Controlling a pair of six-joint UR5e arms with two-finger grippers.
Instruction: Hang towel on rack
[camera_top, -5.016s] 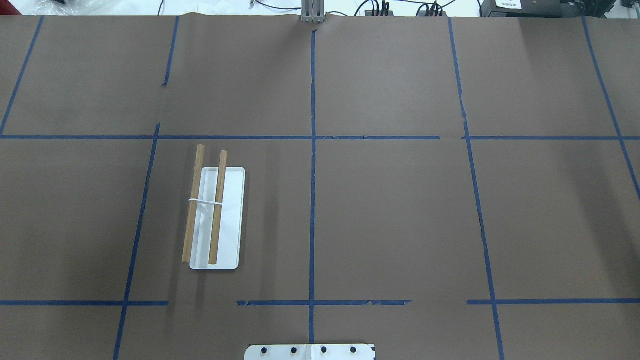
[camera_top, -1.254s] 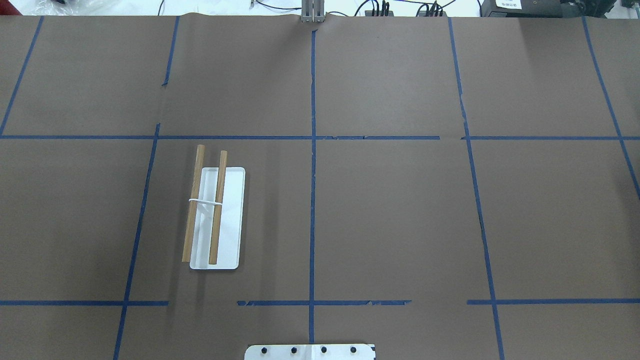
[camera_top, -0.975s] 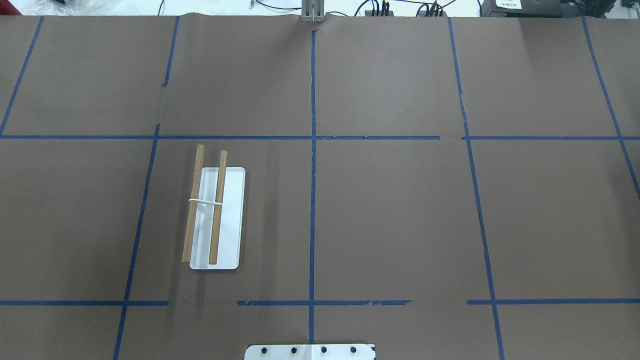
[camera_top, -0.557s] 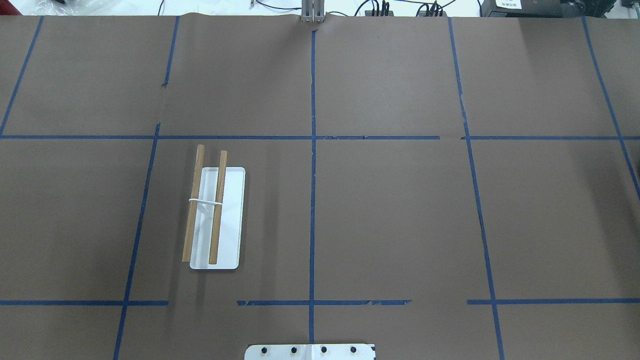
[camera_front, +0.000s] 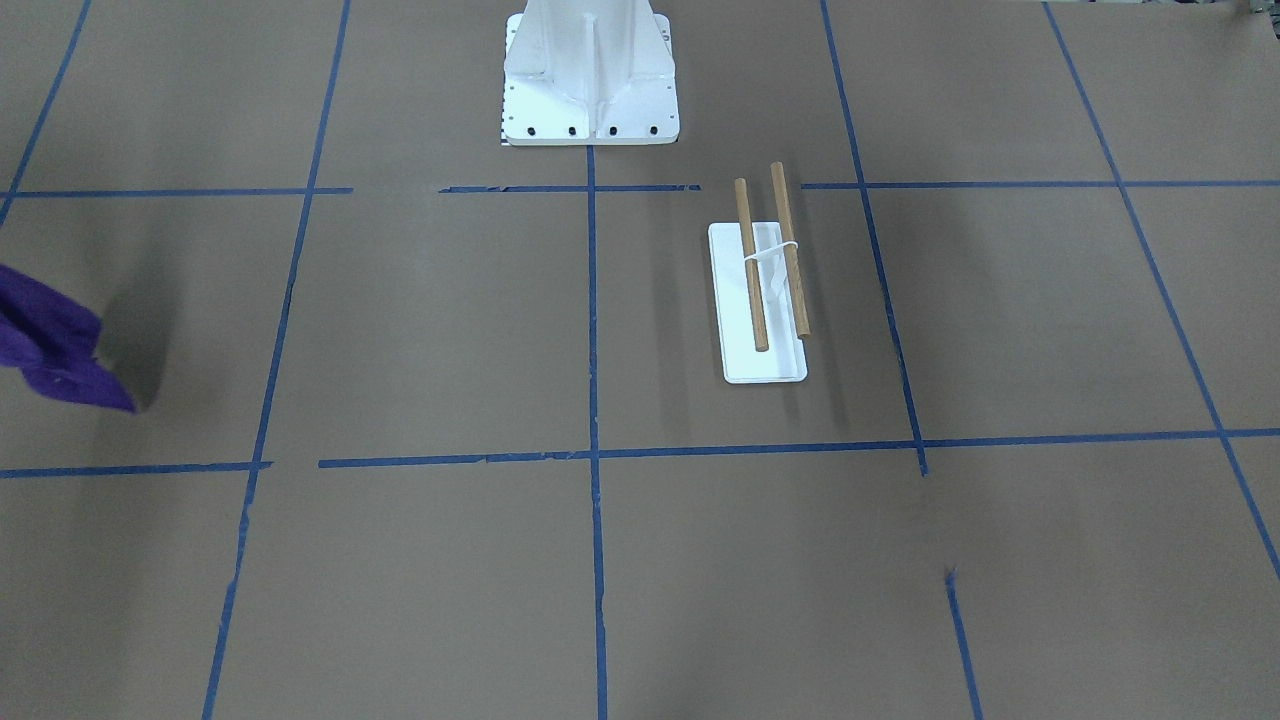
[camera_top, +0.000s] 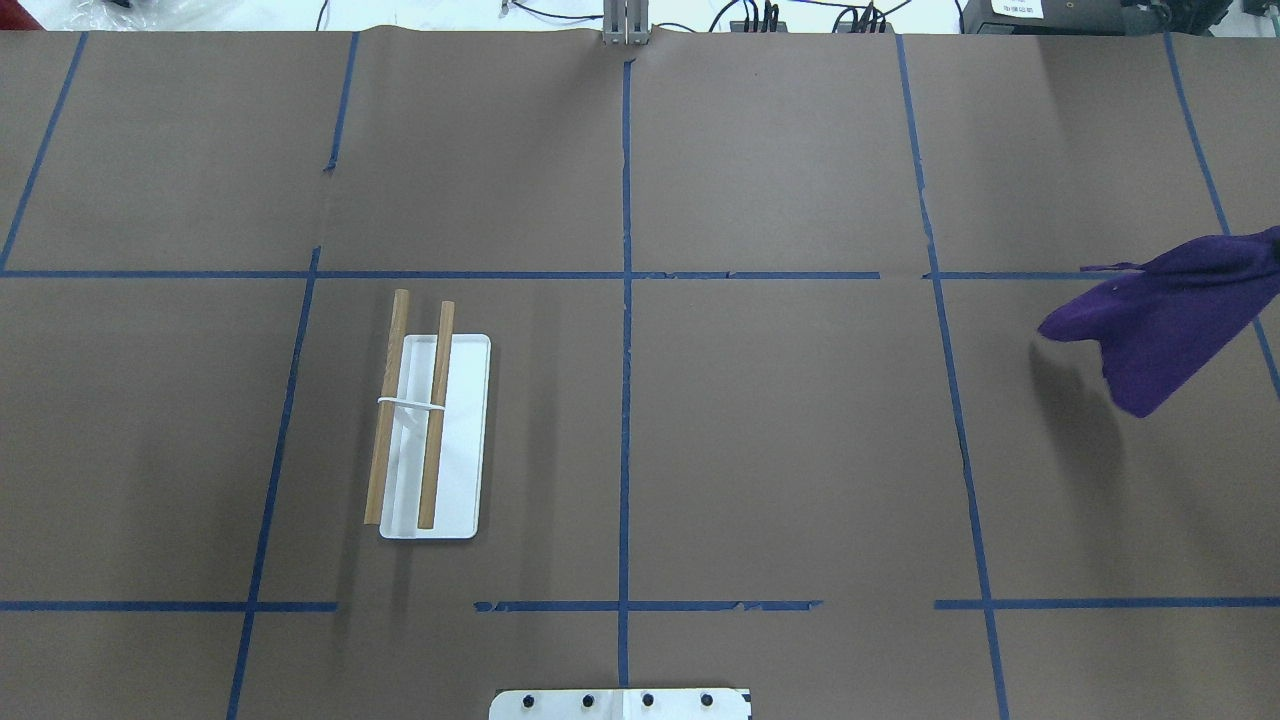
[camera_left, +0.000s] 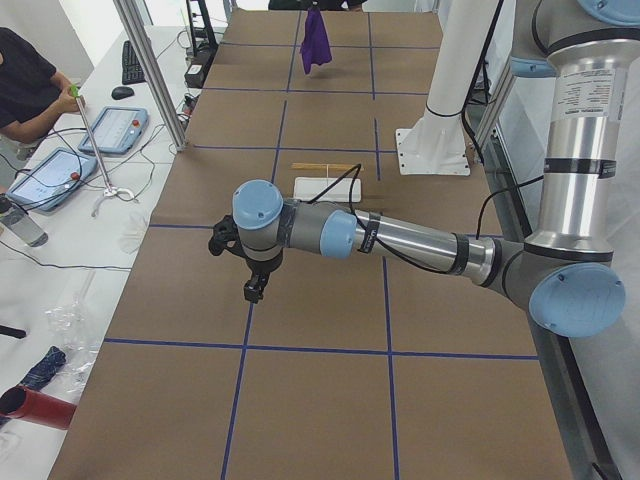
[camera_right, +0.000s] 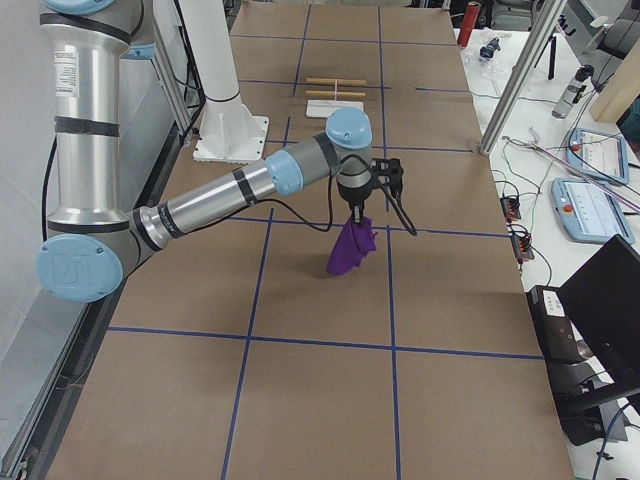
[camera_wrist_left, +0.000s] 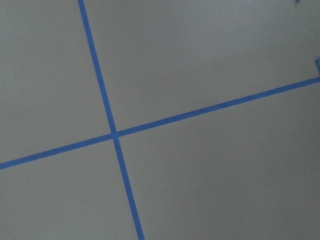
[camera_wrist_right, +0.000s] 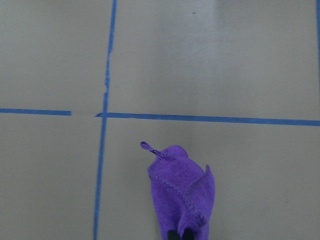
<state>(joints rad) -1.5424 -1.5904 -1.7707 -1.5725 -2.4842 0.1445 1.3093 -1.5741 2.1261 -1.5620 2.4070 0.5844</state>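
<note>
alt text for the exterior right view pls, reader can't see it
The near right arm's pincer holds a purple towel by its top, so the cloth hangs limp over the brown, blue-taped table. Farther along the table, the rack stands with its two wooden rods bare.

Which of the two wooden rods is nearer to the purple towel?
The rod on the robot's right side of the rack; the towel hangs on that side. The other rod is farther away.
</note>
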